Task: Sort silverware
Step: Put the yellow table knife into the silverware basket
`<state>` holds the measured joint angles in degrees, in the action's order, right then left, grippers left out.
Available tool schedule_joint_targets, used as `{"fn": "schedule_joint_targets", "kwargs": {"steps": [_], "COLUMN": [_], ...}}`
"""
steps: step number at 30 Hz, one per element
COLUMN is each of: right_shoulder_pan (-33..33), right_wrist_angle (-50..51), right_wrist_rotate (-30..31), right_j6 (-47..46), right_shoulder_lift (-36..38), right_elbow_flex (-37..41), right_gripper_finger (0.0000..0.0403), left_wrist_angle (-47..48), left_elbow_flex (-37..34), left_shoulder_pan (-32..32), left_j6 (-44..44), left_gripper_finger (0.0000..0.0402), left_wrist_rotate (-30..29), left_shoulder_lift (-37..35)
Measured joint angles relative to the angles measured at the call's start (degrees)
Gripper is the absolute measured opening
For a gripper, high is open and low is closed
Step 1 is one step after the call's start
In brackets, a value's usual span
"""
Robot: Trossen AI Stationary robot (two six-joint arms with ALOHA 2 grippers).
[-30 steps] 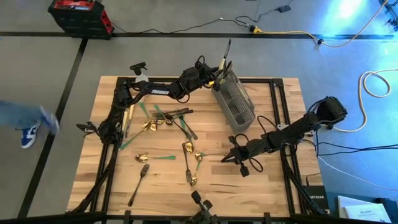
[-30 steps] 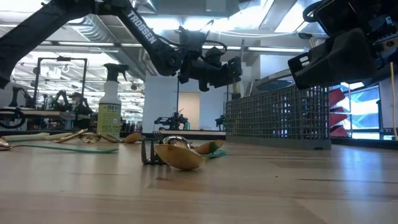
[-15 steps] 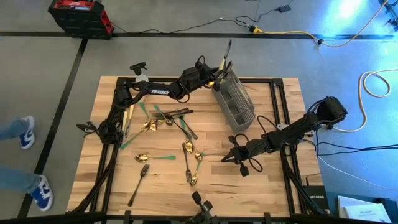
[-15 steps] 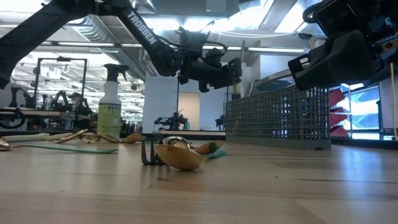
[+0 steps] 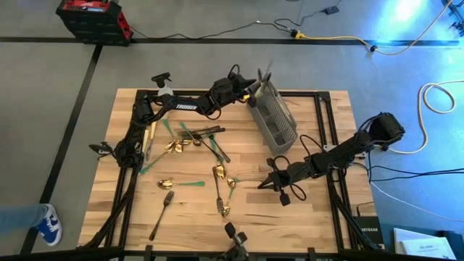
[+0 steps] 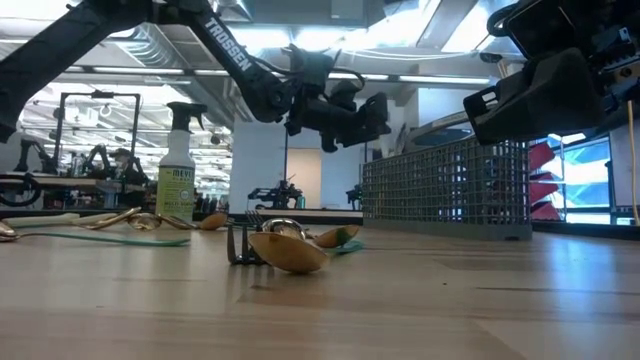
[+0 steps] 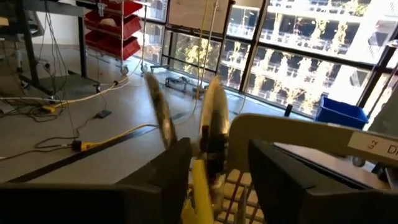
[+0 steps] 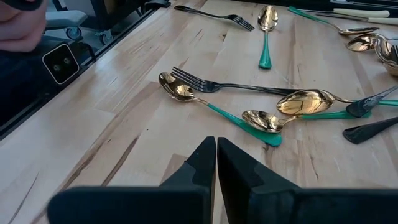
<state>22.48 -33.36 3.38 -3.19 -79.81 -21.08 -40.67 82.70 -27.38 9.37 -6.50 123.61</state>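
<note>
— Where's the silverware?
— Scattered across the middle of the wooden surface, left of the mesh caddy at upper centre. The surface's lower right is bare.
— The left pincer?
— Over the caddy's far end, fingers apart, blurred utensils between them; whether it grips them, I cannot tell.
— The right pincer?
— Closed on nothing, held above the table, right of the spoons. A spray bottle stands at the back edge.

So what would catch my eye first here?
Probably the gold and green silverware scattered across the wooden table. Then the left gripper, open above the far end of the grey mesh caddy, with a utensil blurred beside it.
</note>
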Motion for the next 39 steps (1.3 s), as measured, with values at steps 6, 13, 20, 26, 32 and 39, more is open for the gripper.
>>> {"fn": "schedule_joint_targets", "kwargs": {"steps": [6,13,20,26,32,39], "right_shoulder_pan": [0.0,0.0,0.0,0.0,0.0,0.0], "right_wrist_angle": [0.0,0.0,0.0,0.4,3.1,4.5], "right_wrist_rotate": [0.0,0.0,0.0,0.0,0.0,2.1], "right_j6": [0.0,0.0,0.0,0.0,-2.8,-4.3], "right_shoulder_lift": [0.0,0.0,0.0,0.0,0.0,0.0], "right_elbow_flex": [0.0,0.0,0.0,0.0,0.0,0.1], "right_gripper_finger": [0.0,0.0,0.0,0.0,0.0,0.0], "left_wrist_angle": [0.1,0.2,0.3,1.9,9.4,58.7], "left_elbow_flex": [0.0,0.0,0.0,-0.1,-0.2,-2.3], "left_shoulder_pan": [0.0,0.0,0.0,-0.1,0.2,5.4], "left_j6": [-0.2,-0.3,-0.3,1.3,3.8,-11.4], "left_gripper_finger": [0.0188,0.0196,0.0196,0.0196,0.0174,0.0152], "left_wrist_rotate": [0.1,0.0,0.0,1.0,23.4,25.0], "left_shoulder_lift": [0.0,0.0,0.0,-0.5,-12.3,-31.4]}}
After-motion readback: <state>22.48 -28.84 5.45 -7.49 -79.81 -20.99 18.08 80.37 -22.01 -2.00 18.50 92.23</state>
